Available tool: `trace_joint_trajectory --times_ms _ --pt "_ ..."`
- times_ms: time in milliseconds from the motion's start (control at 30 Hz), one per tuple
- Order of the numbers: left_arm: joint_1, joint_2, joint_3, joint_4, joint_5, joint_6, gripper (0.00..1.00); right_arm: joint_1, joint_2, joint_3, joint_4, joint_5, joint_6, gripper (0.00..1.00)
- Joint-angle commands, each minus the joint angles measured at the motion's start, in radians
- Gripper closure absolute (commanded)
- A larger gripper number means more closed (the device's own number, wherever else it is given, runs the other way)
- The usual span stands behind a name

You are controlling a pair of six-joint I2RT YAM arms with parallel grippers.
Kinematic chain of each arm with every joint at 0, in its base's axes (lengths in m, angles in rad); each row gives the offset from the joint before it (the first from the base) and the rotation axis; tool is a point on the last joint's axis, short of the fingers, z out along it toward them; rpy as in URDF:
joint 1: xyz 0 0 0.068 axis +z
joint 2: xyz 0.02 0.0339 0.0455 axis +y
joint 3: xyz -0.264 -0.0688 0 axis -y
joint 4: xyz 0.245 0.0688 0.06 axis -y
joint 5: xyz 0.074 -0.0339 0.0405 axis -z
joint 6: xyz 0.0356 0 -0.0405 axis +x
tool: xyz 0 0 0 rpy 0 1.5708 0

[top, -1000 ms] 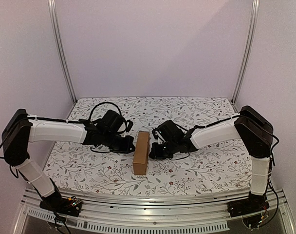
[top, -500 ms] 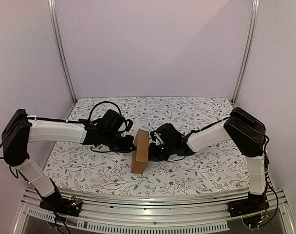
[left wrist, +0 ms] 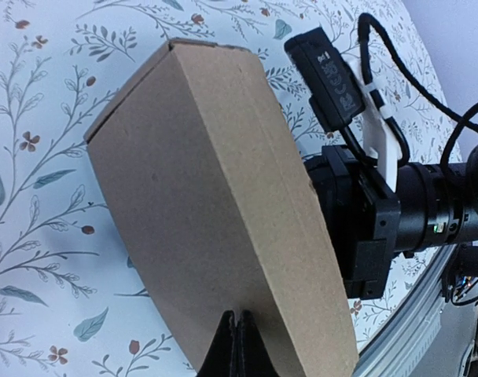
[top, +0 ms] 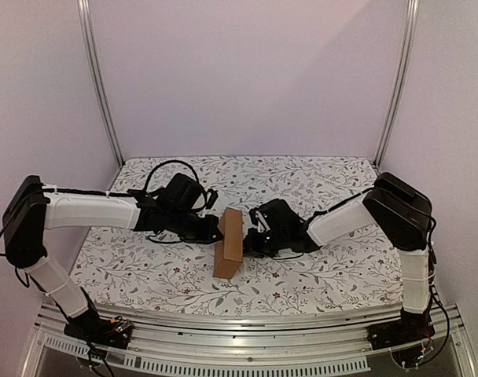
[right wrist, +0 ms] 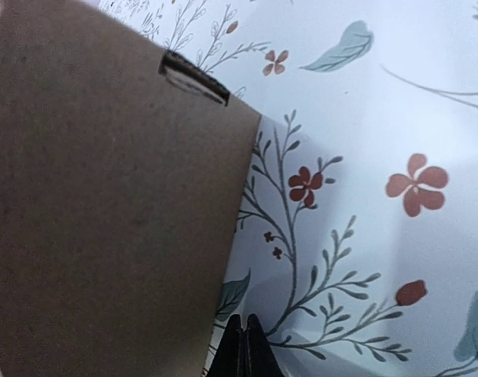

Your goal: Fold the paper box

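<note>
The paper box is a closed, elongated brown cardboard box lying on the table's middle, long axis running near to far, slightly tilted. My left gripper is shut with nothing in it, its tips pressed against the box's left side; the closed fingertips touch the cardboard. My right gripper is shut too and empty, at the box's right side; in its wrist view the tips sit just off the box's edge, over the cloth. A tab slot shows on the box.
A flower-patterned cloth covers the table. Metal frame posts stand at the back corners, and a metal rail runs along the near edge. The right arm's wrist is close beside the box.
The box has turned slightly, its far end swinging right. The left gripper has pushed right against it; the right arm has shifted a little.
</note>
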Motion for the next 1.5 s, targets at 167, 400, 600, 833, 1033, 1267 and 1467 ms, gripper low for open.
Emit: trace_joint_trajectory --times_ms 167,400,600,833,1033,1267,1467 --pt "-0.015 0.009 0.055 -0.015 0.014 0.014 1.00 -0.054 -0.060 -0.118 -0.156 0.153 -0.111 1.00" --pt "-0.018 0.070 0.103 -0.008 0.037 0.021 1.00 -0.075 -0.166 -0.168 -0.227 0.220 -0.178 1.00" --pt "-0.020 0.123 0.134 0.004 0.051 0.025 1.00 -0.081 -0.307 -0.199 -0.322 0.250 -0.227 1.00" --pt "-0.023 0.157 0.157 0.018 0.069 0.031 1.00 -0.081 -0.514 -0.229 -0.454 0.352 -0.303 1.00" --pt "-0.024 0.132 0.189 -0.014 0.061 0.065 1.00 -0.081 -0.643 -0.234 -0.553 0.471 -0.368 0.97" --pt "-0.023 0.061 0.242 -0.127 -0.039 0.117 0.91 -0.082 -0.752 -0.239 -0.620 0.597 -0.428 0.70" --pt "-0.023 -0.027 0.273 -0.225 -0.142 0.163 0.71 -0.081 -0.825 -0.236 -0.663 0.646 -0.461 0.42"
